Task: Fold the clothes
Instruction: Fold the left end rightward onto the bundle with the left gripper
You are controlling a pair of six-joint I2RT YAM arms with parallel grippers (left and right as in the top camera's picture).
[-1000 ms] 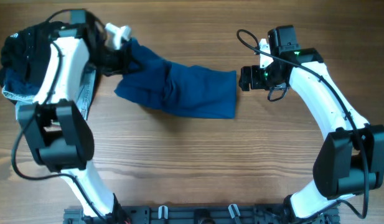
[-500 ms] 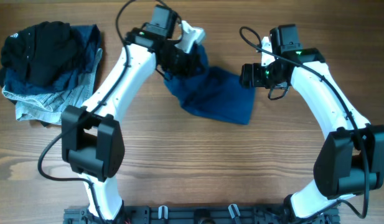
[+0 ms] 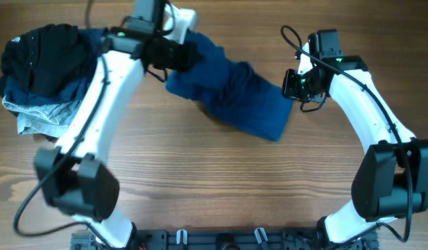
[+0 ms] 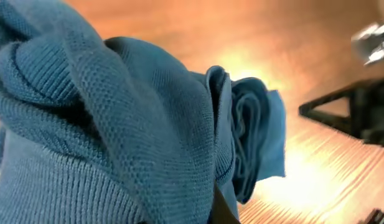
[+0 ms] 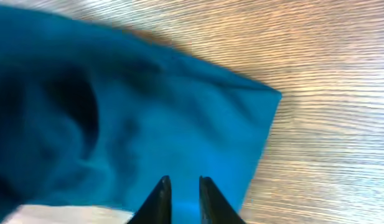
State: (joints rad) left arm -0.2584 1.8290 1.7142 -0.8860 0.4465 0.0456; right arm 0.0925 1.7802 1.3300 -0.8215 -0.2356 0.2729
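Wooden surface (image 3: pixel 214 187): carries the royal-blue soft cloth garment (image 3: pixel 234 97), lying bunched at upper centre. Left claw (image 3: pixel 173 54): clamped on its left end, now carried back leftward. Right claw (image 5: pixel 180 182): fingers have drawn nearly together at the right edge; grip cannot be confirmed. Probable intent: stretch the garment flat before folding

A wooden table (image 3: pixel 200 180) with light brown grain fills the view; a black rail (image 3: pixel 220 239) runs along its near edge.

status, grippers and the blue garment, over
Left gripper shut on blue garment, bunched. Right gripper nearly closed at its edge, grip unclear. Clothes pile far left, not in the way.
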